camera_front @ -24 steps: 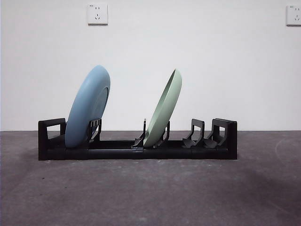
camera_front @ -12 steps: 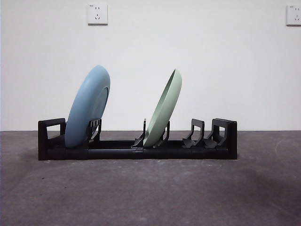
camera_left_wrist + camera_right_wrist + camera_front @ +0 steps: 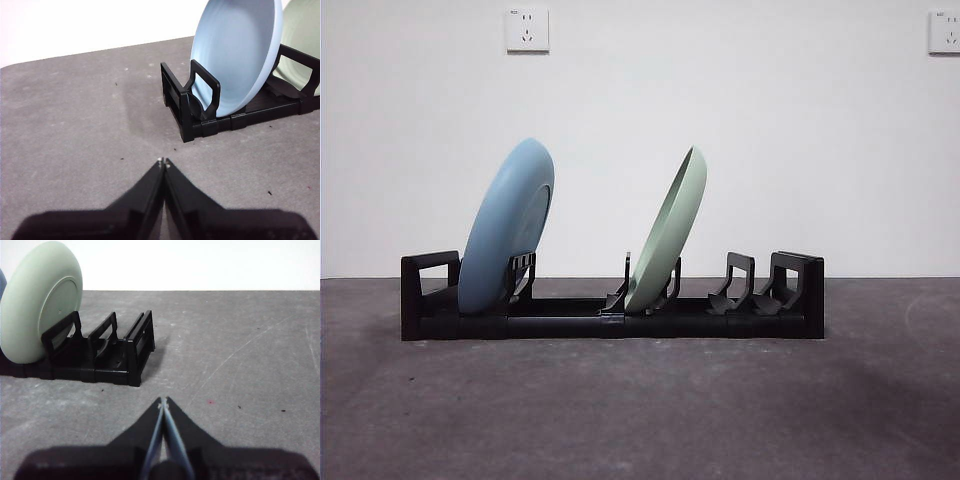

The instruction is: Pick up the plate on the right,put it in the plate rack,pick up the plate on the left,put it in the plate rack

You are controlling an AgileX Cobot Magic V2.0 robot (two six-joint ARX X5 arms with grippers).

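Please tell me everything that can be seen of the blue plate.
The blue plate is round, pale blue, with a smooth matte look and a shallow raised rim. It stands on edge in the plate rack, near one blocky end, tilted and leaning on an upright divider. Its hollow face shows in the left wrist view. The green plate stands apart, further along. No gripper touches it.

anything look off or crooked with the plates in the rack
Nothing stands out. The round pale blue plate and the round pale green plate both stand on edge in slots of the long black plastic plate rack, leaning the same way. The left claw and right claw are shut, clear of the rack.
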